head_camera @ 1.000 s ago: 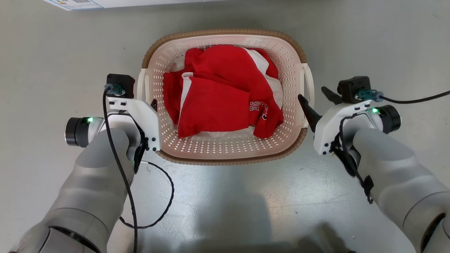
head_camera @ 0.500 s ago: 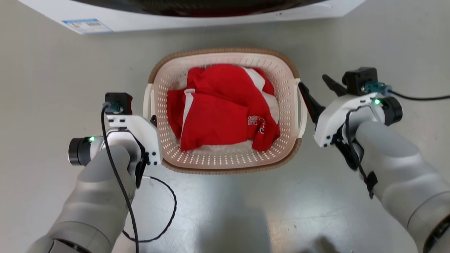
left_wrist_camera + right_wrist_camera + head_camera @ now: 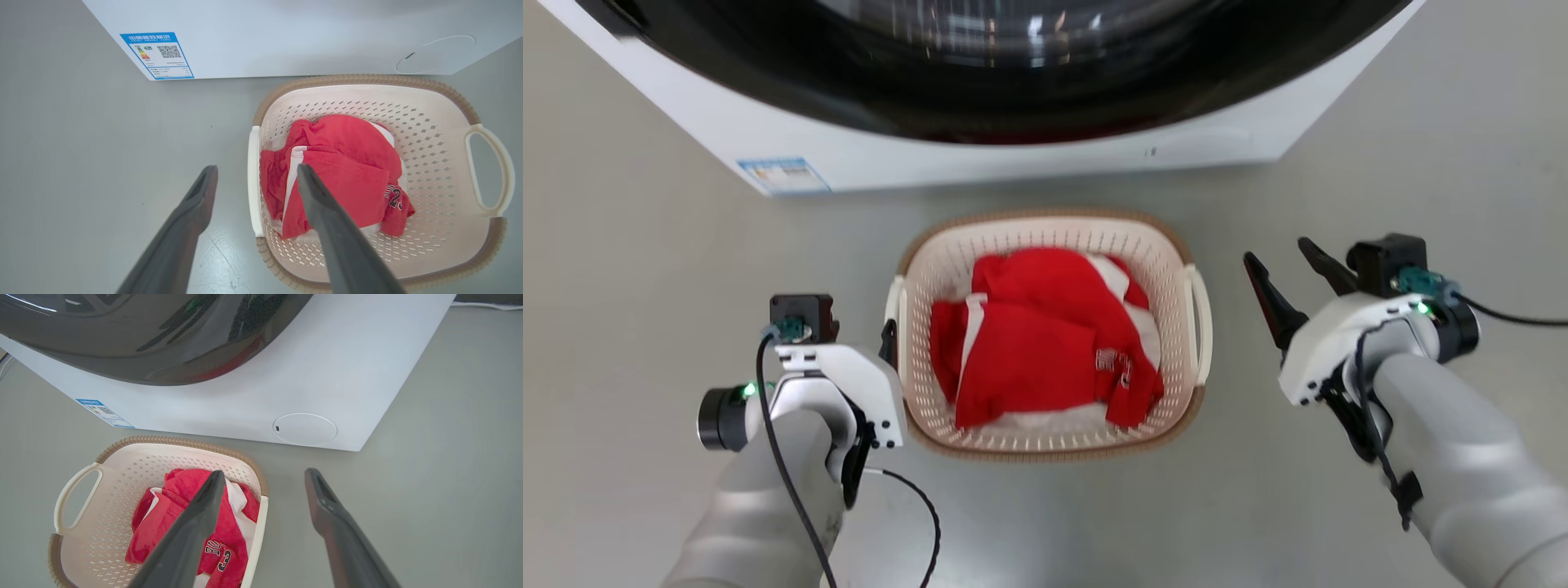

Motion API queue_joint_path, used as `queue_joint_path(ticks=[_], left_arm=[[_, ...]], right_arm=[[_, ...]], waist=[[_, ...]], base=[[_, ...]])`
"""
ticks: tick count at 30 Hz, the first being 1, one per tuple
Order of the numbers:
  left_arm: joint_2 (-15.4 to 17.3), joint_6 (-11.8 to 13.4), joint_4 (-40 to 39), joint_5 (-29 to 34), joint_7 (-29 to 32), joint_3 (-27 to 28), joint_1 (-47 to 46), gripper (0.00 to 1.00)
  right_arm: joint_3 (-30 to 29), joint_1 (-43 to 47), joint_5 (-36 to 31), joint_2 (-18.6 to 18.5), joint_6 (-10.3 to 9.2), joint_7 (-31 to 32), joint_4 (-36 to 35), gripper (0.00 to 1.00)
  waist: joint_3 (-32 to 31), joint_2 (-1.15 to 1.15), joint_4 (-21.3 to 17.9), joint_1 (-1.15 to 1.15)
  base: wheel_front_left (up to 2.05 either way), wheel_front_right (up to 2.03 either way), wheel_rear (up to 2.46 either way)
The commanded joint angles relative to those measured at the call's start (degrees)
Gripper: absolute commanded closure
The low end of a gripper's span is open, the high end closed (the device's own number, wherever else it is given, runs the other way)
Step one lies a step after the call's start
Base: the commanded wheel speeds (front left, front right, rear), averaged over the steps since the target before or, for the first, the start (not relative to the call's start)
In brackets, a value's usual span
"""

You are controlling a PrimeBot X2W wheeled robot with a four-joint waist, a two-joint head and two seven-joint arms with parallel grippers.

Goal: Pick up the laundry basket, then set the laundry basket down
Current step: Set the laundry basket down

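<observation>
At the lower left of the head view, the left gripper (image 3: 256, 171) sits just beside the white left handle (image 3: 252, 196) of the laundry basket (image 3: 1013, 233). In the left wrist view its jaws stand spread. One finger is over the grey floor (image 3: 102, 163) and the other over the red clothes (image 3: 347, 163), with that handle between them and nothing pinched. The basket stands on the floor at the centre of the frame, just below the white washing machine (image 3: 1013, 159) spanning the top. At the right, the right gripper (image 3: 1276, 251) is apart from the basket's right handle (image 3: 1201, 318), jaws spread and empty.
</observation>
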Motion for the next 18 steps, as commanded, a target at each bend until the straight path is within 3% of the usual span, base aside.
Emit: queue_joint_path(ticks=[1, 11, 18], left_arm=[[1.87, -0.09, -1.73, -0.01, -0.73, 1.9, 1.53, 0.0], [4.76, 1.88, -17.85, 5.36, -0.79, 10.04, 13.02, 0.0], [5.04, 1.74, -28.14, 10.21, -0.79, 17.62, 22.28, 0.0]], right_arm=[[-1.55, 3.45, -2.17, -0.41, 0.34, -0.79, -1.76, 0.0], [-16.41, 12.64, -15.3, -0.93, 0.34, -0.8, -10.63, 0.0], [-24.14, 19.72, -22.54, -0.91, 0.34, -0.8, -18.3, 0.0]], waist=[[-4.04, 0.0, -0.07, 0.0], [-14.05, 0.0, -0.26, 0.0], [-19.56, 0.0, -0.18, 0.0]], base=[[0.0, 0.0, 0.0], [0.0, 0.0, 0.0], [0.0, 0.0, 0.0]])
